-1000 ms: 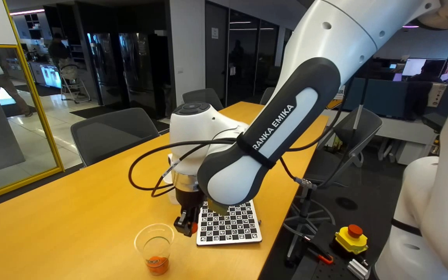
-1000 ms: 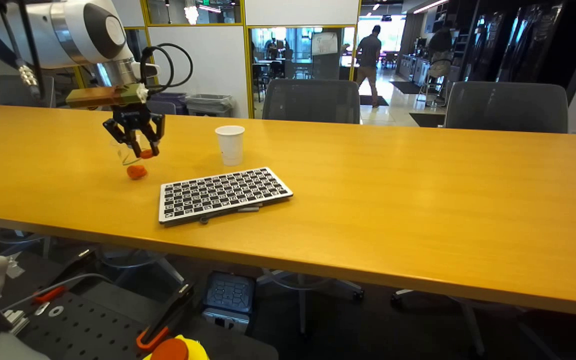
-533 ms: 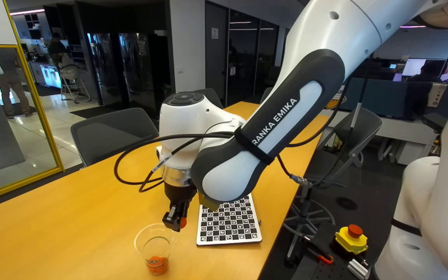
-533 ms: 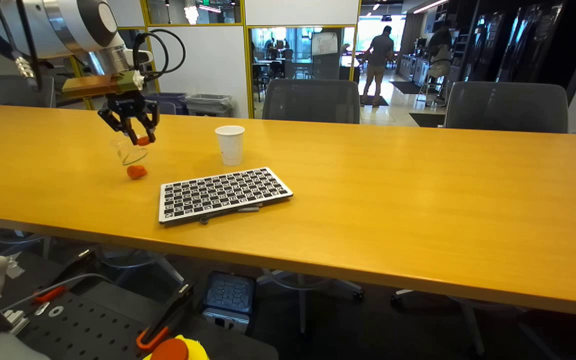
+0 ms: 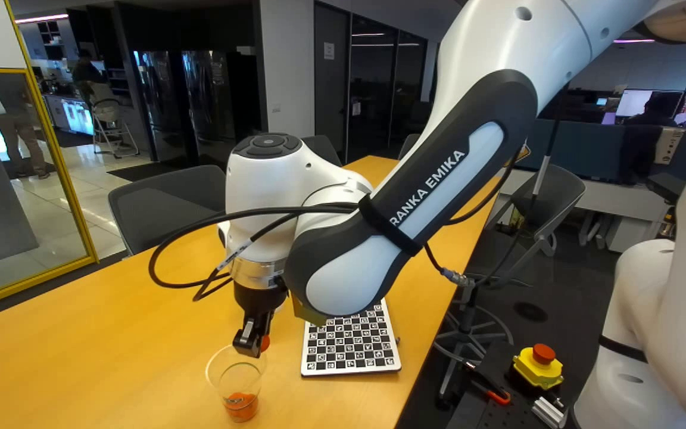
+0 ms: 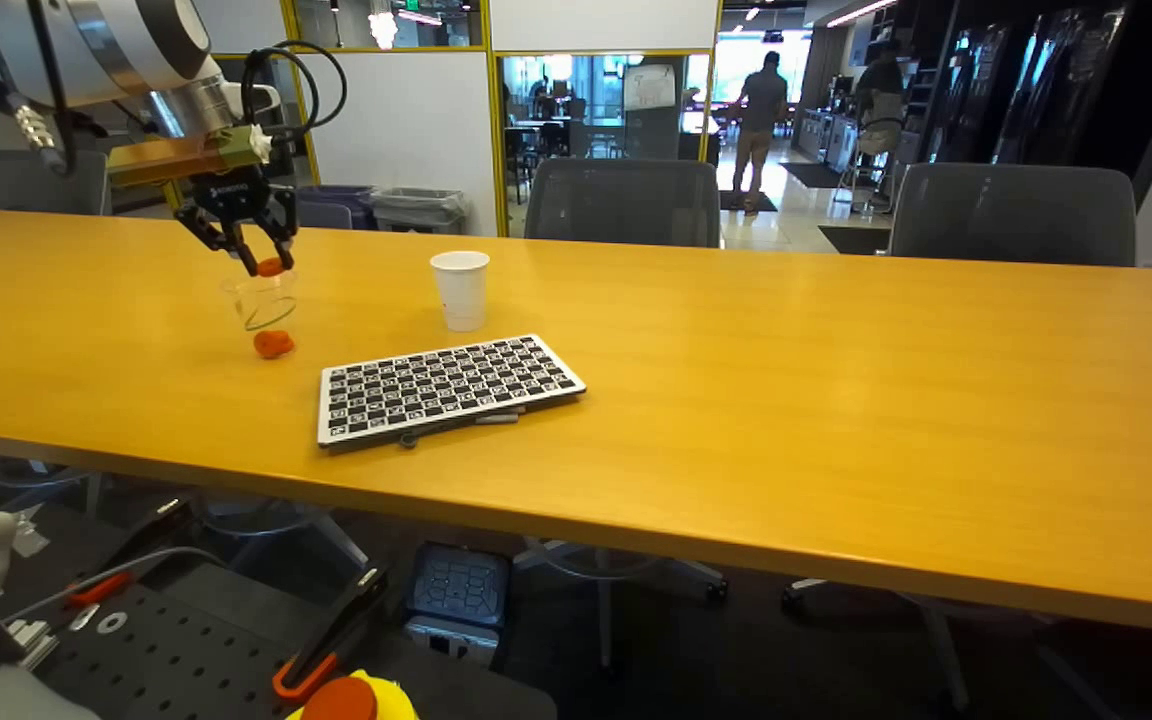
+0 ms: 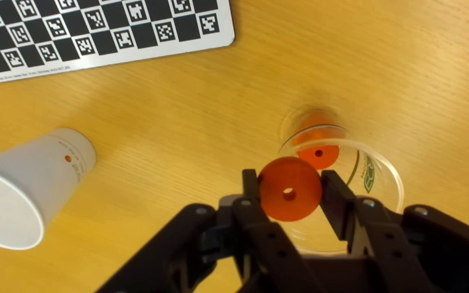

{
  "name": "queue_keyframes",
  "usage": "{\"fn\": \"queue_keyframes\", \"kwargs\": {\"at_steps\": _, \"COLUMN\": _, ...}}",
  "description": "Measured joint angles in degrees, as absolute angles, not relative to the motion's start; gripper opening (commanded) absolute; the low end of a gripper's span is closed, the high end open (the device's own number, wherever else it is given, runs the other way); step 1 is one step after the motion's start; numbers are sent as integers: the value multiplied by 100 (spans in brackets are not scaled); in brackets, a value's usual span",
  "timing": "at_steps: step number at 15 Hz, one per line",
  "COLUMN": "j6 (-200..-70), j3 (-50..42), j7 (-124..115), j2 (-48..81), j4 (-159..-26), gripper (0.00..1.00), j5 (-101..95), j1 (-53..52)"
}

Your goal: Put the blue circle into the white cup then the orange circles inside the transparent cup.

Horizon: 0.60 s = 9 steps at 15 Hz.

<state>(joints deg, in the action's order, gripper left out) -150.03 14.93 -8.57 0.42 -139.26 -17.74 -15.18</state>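
An orange circle (image 7: 301, 181) with a little hole in it is up in the air. The gripper (image 7: 290, 188) pinches it, with one black finger at its nine o'clock side and one at its three o'clock side.

The clear cup (image 7: 381, 175) stands on the table (image 6: 836, 350) just below. In the wrist view it sits at three o'clock from the held circle, which hides a bit of its rim. In both exterior views the held circle is up near that rim. More orange circles (image 5: 241, 407) lie in a bunch at the bottom of the clear cup. I can't count them.

The white cup (image 7: 43, 171) stands well apart, at nine o'clock from the held circle in the wrist view. It has small words and an orange dot on its side. Its inside bottom is hidden.

A black-and-white checkered board (image 7: 136, 28) lies at ten o'clock in the wrist view.

Farther out, in an exterior view, a yellow box with a red top (image 5: 539, 370) sits off the table, at three o'clock from the clear cup. Gray chairs (image 6: 621, 200) and a standing man (image 6: 761, 110) are around two o'clock from the white cup in an exterior view.
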Motion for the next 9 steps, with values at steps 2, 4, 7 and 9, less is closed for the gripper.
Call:
{"fn": "queue_keyframes", "kwargs": {"at_steps": 2, "j6": -15015, "j3": 1529, "j7": -749, "j2": 48, "j4": -13906, "gripper": 25, "j5": -1758, "j1": -1560}}
{"fn": "queue_keyframes", "kwargs": {"at_steps": 4, "j6": -15031, "j3": 1557, "j7": -573, "j2": 67, "j4": -13890, "gripper": 25, "j5": -1694, "j1": -1592}}
{"fn": "queue_keyframes", "kwargs": {"at_steps": 7, "j6": -15096, "j3": 1577, "j7": -300, "j2": 107, "j4": -13880, "gripper": 25, "j5": -1610, "j1": -1603}}
{"fn": "queue_keyframes", "kwargs": {"at_steps": 9, "j6": -15101, "j3": 1577, "j7": -140, "j2": 142, "j4": -13850, "gripper": 25, "j5": -1524, "j1": -1603}}
